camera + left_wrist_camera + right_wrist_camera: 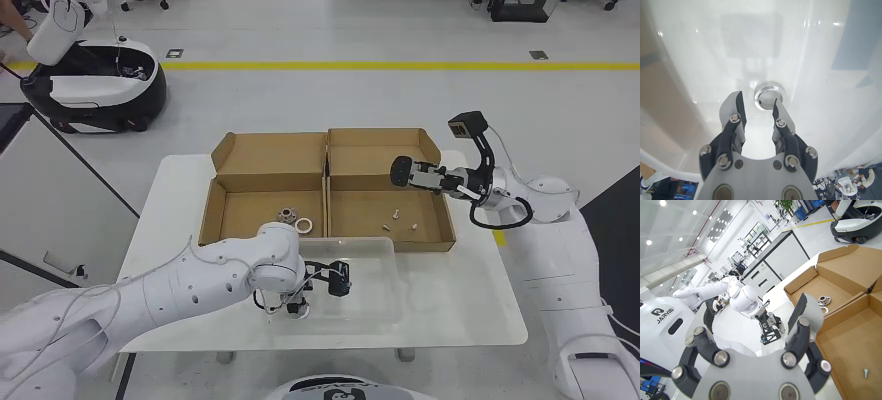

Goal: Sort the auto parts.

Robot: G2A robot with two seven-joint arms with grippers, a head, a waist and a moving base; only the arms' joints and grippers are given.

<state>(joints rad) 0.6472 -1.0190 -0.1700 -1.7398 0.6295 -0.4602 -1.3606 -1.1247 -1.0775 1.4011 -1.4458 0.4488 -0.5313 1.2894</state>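
A shiny metal ring (770,94) lies on the floor of the clear plastic bin (395,255). My left gripper (758,98) is down inside the bin near its left end (291,303), open, its fingertips right at the ring and one fingertip (779,111) in front of the ring's edge. My right gripper (754,298) hangs open and empty over the right cardboard box (360,210), at the box's back (404,172). A flanged metal part (286,213) and a white ring (305,224) lie in the left box (240,215). Three small bolts (397,212) (415,226) lie in the right box.
The two open cardboard boxes stand side by side at the table's back, lids (270,152) folded up behind. The bin sits just in front of them. Bare white table (470,290) runs to the right of the bin. A cabinet (40,200) stands off the table's left.
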